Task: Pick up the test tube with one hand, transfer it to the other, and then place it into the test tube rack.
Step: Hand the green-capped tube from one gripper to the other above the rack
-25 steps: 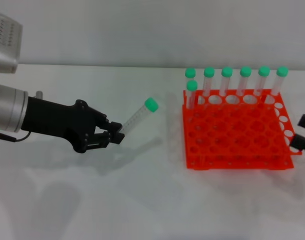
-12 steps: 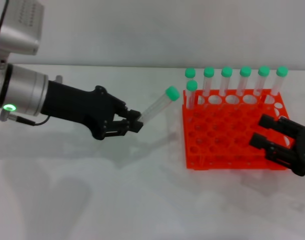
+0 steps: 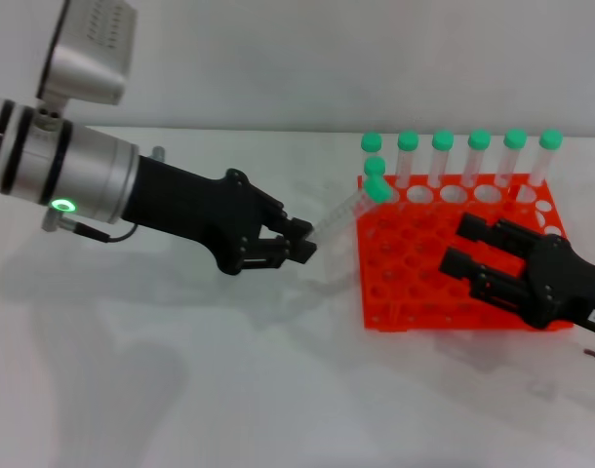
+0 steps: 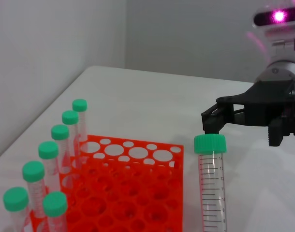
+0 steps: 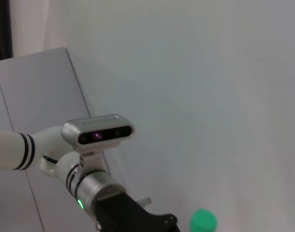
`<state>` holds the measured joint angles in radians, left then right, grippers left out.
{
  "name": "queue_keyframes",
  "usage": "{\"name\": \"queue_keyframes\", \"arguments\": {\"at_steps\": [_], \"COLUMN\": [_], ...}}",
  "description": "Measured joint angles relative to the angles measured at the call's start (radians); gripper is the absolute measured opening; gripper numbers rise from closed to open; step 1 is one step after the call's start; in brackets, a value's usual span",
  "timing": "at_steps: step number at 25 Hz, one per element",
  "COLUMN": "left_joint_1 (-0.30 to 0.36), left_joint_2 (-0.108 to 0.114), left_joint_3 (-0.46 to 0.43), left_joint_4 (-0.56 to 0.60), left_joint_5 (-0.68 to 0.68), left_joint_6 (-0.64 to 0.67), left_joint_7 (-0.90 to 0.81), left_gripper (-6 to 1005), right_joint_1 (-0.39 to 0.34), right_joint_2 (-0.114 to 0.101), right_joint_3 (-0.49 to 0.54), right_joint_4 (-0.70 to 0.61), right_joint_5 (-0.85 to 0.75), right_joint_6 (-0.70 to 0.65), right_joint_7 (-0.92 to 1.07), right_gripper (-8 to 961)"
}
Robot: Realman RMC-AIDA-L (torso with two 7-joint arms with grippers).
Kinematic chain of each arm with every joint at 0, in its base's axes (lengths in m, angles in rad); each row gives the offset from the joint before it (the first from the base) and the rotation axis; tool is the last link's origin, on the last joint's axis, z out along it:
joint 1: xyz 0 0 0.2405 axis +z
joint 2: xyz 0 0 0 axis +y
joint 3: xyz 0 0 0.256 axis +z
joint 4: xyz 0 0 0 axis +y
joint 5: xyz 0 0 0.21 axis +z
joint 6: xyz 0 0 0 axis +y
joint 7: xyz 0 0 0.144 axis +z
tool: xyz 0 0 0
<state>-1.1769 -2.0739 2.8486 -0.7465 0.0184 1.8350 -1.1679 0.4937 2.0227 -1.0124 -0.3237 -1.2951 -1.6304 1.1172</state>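
1. Head view: the left gripper is clamped on the tapered lower end of the test tube, which leans up and toward the test tube rack, its green cap level with the rack's far-left corner. Seven capped tubes stand along the rack's far edge and corner. The right gripper hovers above the rack with its fingers apart, well short of the cap. Risk: held only by its tip, the tube could pivot or slip when the other gripper touches it, and its cap could knock the standing tube nearest it.

2. Left wrist view: the held tube shows upright with its cap clear of the rack, and the right gripper sits behind it, fingers spread. Risk: if those fingers close off-centre or only on the cap, the tube may twist loose and fall onto the rack or table.

3. Right wrist view: only the cap shows at the frame edge, beside the left arm. Risk: the two grippers could collide during the handover, since I cannot tell their clearance here.
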Motion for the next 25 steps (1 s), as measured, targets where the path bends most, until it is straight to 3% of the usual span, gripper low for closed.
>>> {"name": "queue_keyframes", "arguments": {"at_steps": [12,25], "left_joint_1": [-0.041,-0.058], "left_joint_2": [0.000,-0.001], "left_joint_3": [0.000,0.000], "left_joint_4": [0.116,0.183], "left_joint_5": [0.011,0.022], "left_joint_6": [-0.068,-0.117], "left_joint_7": [0.004,0.001], "left_gripper": [193,193], "right_joint_1": [0.078,0.070], "right_joint_2": [0.005,0.005], "right_joint_3": [-0.002,0.000], "right_joint_4": [0.060,0.062], "right_joint_5": [0.005,0.018], "right_joint_6": [0.036,0.044], "right_joint_7": [-0.009,-0.031], "right_gripper": [619,616]}}
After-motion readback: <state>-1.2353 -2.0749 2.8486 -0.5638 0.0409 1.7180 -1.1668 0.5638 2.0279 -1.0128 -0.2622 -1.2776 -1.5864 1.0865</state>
